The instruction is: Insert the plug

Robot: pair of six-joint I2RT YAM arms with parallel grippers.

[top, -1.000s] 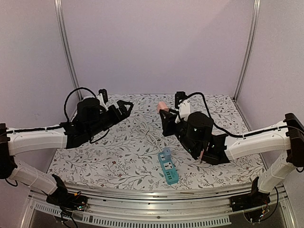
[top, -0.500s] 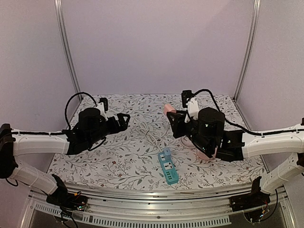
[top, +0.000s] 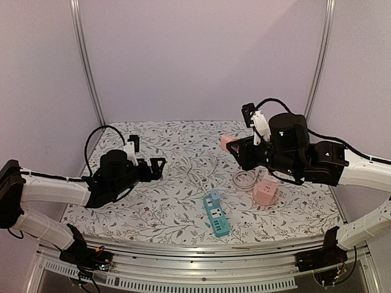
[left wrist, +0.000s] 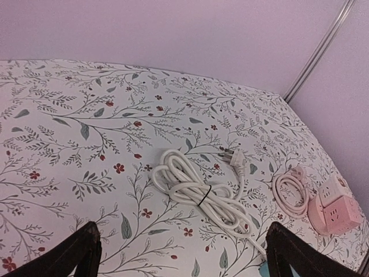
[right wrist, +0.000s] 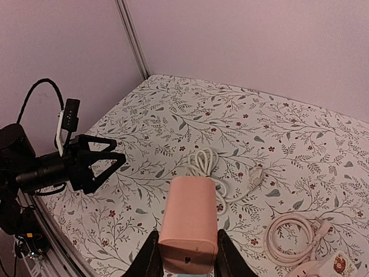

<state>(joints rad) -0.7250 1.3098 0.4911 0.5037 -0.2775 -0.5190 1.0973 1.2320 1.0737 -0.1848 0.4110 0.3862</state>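
Pale lilac walls [top: 201, 61] close the cell on three sides, with slim aluminium posts [top: 85, 61] standing in the two far corners. Across the table lies a white floral cloth [top: 159, 207] printed with grey-green leaves and small red blossoms, and a ribbed metal rail [top: 201, 250] runs along the near edge.

Near the middle of the cloth lies a white bundled power cable [left wrist: 199, 190], tied with a dark band, its plug end [left wrist: 236, 161] pointing toward the right side. A teal oblong power strip [top: 216, 213] lies closer to the rail, well apart from both arms. Right of it sits a pink cube-shaped socket [top: 266, 191] with its pink cord coiled [top: 246, 180] just beside it.

The right gripper [right wrist: 189, 254] is clamped on a pink rounded plastic adapter block [right wrist: 188, 222] — both fingers press its sides. It holds the block in the air over the far middle of the cloth, beyond the cube socket and not near the teal strip.

The left gripper [top: 156, 166] hangs low over the left half of the cloth, jaws spread wide, nothing between them — the white cable lies ahead of it, untouched.
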